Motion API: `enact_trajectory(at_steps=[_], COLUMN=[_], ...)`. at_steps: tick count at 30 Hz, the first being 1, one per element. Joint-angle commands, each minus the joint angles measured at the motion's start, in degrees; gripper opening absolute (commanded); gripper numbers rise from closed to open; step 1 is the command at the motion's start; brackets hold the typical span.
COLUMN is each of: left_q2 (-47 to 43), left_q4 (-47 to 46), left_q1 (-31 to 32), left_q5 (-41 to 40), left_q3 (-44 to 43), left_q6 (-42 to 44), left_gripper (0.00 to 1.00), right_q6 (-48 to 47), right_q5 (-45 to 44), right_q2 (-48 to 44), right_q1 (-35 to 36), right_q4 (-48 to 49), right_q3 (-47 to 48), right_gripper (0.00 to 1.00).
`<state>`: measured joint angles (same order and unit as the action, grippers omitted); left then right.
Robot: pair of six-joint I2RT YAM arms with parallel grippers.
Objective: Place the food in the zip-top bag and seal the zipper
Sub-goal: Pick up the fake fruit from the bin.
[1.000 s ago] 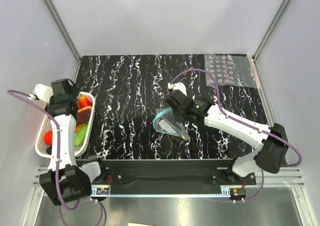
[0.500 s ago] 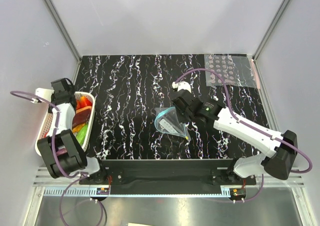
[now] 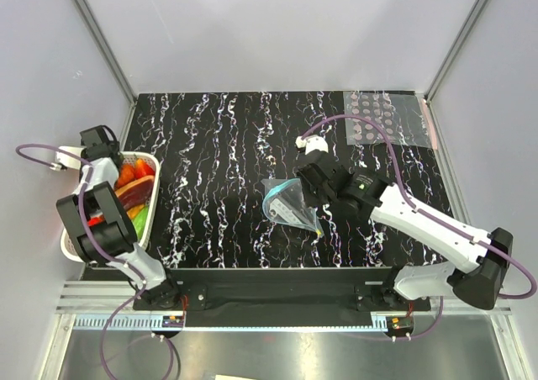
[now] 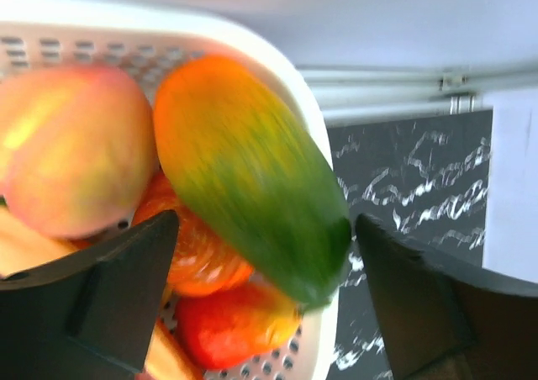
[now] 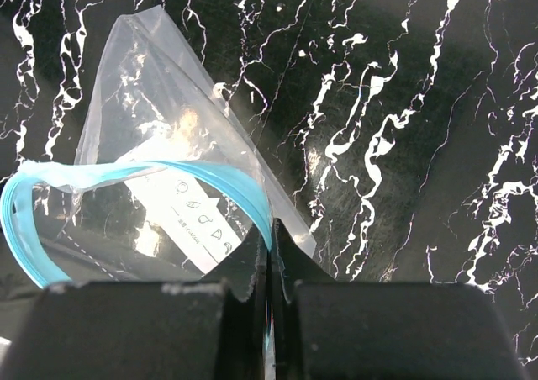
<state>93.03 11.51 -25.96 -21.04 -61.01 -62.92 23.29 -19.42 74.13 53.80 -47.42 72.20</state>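
Observation:
My left gripper (image 4: 267, 222) is open and hangs close over the white basket (image 4: 303, 102). Between its fingers lie the green-and-orange fruit (image 4: 252, 187) and, lower, the orange fruit (image 4: 197, 266). The peach-pink fruit (image 4: 67, 161) lies to the left of them. In the top view that gripper (image 3: 113, 163) is at the basket's far end. My right gripper (image 5: 269, 229) is shut on the light blue zipper strip (image 5: 126, 171) of the clear zip-top bag (image 5: 168, 119). The bag (image 3: 286, 202) hangs from it over the table's middle with its mouth gaping open. It holds no food.
A red-and-yellow toy (image 4: 235, 325) lies under the fruits in the basket (image 3: 71, 247), with more toy food beside it. A clear sheet with grey dots (image 3: 387, 119) lies at the table's far right corner. Grey walls close in the table (image 3: 218, 145).
My left arm has folded back and its gripper has shifted toward the basket's far end. My right gripper has moved slightly right with the bag, still shut on it.

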Motion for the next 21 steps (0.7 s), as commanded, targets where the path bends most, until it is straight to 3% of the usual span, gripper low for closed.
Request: enact_trajectory(at_steps=[1,3,12,17,21], left_q2=[3.64,4.09,-1.54,-6.88,-13.91], left_q4=[-0.8,-0.7,-2.28,-2.28,-2.89], left_q1=[-1.29,-1.47,-1.38,-0.77,-0.24], left_q5=[-0.32,0.38,3.63,5.73,14.09], left_q3=[-4.1,-4.2,0.28,2.91,6.68], left_q6=[-1.42,-2.65,-4.23,-4.76,-6.51], left_gripper=[0.82,0.69,0.38,0.39,0.39], right_q6=[-0.09,0.35,2.11,2.29,2.29], right_q5=[2.01,2.72,4.39,3.25,3.34], right_q2=[-2.15,-2.84,-5.92,-6.19,-4.87], right_q1=[-0.45,-0.36,-0.37,-0.45,-0.45], right_q4=[-1.35,-1.36,-0.39,-1.89,-1.8], right_q3=[1.36,0.31,-1.01,-1.19,-1.1], right_gripper=[0.0,0.0,0.0,0.0,0.0])
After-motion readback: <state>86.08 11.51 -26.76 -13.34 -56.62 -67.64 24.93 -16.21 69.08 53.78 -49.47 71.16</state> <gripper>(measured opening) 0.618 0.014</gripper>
